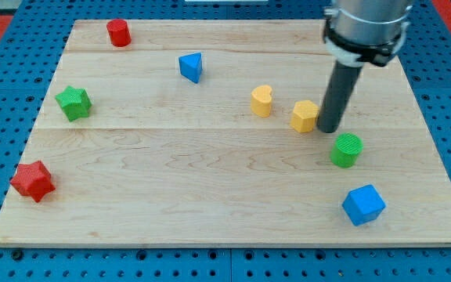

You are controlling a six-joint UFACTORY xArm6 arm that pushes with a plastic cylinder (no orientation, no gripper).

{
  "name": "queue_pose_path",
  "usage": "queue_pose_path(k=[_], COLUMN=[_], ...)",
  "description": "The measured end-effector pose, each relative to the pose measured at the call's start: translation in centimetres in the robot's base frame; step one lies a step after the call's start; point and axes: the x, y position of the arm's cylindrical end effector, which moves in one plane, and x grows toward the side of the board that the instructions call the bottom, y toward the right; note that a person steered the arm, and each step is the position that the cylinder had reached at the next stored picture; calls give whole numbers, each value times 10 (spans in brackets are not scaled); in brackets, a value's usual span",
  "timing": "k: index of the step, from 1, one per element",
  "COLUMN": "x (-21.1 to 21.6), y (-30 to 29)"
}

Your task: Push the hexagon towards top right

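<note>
At the view's far left, a red star point(32, 181) lies near the bottom corner of the wooden board point(210, 204), with a green star point(73, 103) above it and a red cylinder point(118, 33) near the top edge. Further right sits a blue triangle point(192, 66). Past the middle comes a yellow heart point(261, 101), then the yellow hexagon point(304, 116) (right of centre). My tip point(329, 129) stands against the hexagon's right side, seemingly touching; being a bare rod, it grips nothing. Just below and right of it is a green cylinder point(346, 150), and a blue cube point(363, 204) lies near the bottom right.
</note>
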Motion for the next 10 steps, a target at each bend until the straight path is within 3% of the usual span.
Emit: queue_pose_path(k=[1,2,4,5,6,7,10], x=[23,14,-56,-7,-29,-63,-122], y=[-28,-50,37,32,-18,-17,41])
